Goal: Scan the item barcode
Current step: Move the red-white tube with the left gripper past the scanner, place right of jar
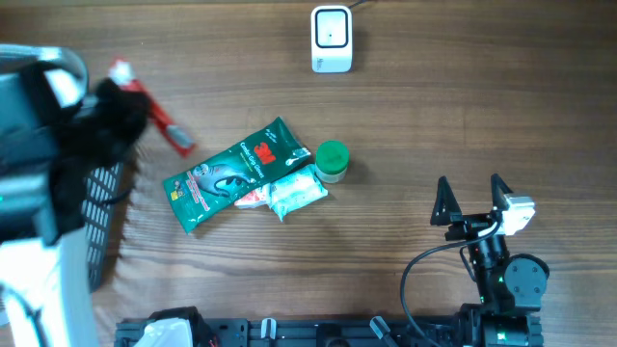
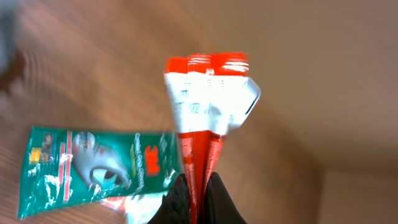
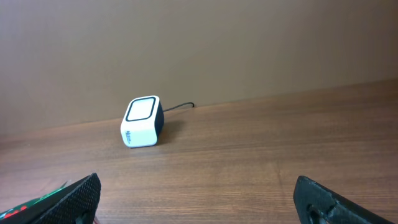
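Overhead, the red-and-white packet [image 1: 152, 118] is far left (blurred), well apart from the scanner [image 1: 331, 39]; the right gripper [image 1: 472, 198] stands spread wide. Left wrist: the left gripper [image 2: 194, 198] clamps the packet's lower end. Right wrist: the scanner stands ahead on the table.

Open tabletop [image 1: 415, 106] lies between right claw [image 1: 469, 183] and scanner [image 1: 331, 39].
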### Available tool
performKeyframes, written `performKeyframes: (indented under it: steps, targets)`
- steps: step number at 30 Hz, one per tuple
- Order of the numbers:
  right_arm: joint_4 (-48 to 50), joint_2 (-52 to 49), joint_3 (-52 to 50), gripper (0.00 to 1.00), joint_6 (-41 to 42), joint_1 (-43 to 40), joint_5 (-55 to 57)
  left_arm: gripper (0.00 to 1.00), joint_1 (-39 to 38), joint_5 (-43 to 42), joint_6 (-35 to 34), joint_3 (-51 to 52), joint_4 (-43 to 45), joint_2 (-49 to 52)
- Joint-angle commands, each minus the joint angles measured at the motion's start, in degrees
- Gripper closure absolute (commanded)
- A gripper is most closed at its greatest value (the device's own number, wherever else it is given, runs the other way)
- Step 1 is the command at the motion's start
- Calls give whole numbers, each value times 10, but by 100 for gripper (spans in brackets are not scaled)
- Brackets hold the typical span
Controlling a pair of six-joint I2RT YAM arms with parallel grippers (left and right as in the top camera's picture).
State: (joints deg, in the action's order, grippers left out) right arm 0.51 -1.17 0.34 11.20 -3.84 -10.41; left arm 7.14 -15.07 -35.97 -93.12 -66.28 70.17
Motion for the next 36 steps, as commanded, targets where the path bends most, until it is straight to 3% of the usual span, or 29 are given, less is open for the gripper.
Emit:
performKeyframes:
  steps: [1, 6, 8, 11, 16, 18, 24, 27, 36]
  targets:
    - [3, 2, 0, 0, -7, 0, 2, 96, -108, 32, 17, 98, 32, 59]
    - [3, 2, 0, 0, -7, 0, 2, 96, -247, 32, 3, 192, 121, 155]
    - [3, 2, 0, 0, -7, 0, 2, 96, -292, 71, -79, 217, 152, 202]
    - [3, 2, 0, 0, -7, 0, 2, 96, -337, 94, -136, 231, 187, 269]
    - [3, 2, 0, 0, -7, 0, 2, 96, -398, 97, -141, 232, 252, 337]
    - [3, 2, 0, 0, -7, 0, 2, 96, -416, 162, -161, 231, 243, 323]
    - [3, 2, 0, 0, -7, 0, 2, 96, -414, 197, -155, 222, 231, 213]
    - [3, 2, 0, 0, -7, 0, 2, 96, -417, 189, -152, 222, 278, 183]
    - [3, 2, 0, 0, -7, 0, 2, 96, -562, 177, -92, 222, 405, 305]
